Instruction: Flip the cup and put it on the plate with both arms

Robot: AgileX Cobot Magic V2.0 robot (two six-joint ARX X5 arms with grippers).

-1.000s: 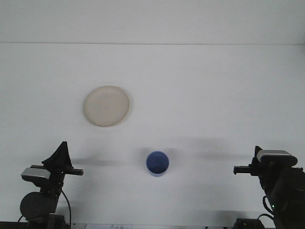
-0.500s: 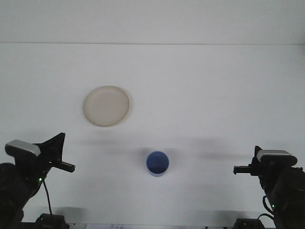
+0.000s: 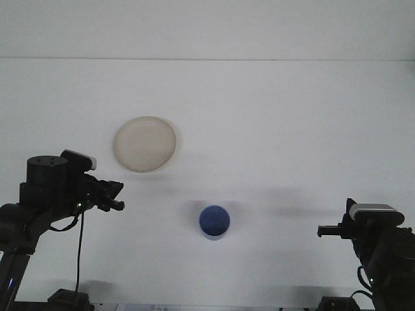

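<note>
1 cup; 1 plate; 2 arms

White table, plain, meets pale wall along straight back edge.

a plain white table fills most of the view under even, soft light. behind its far edge rises a bare white wall.

Black left arm with dangling cable, black right arm, silver-topped
</note>
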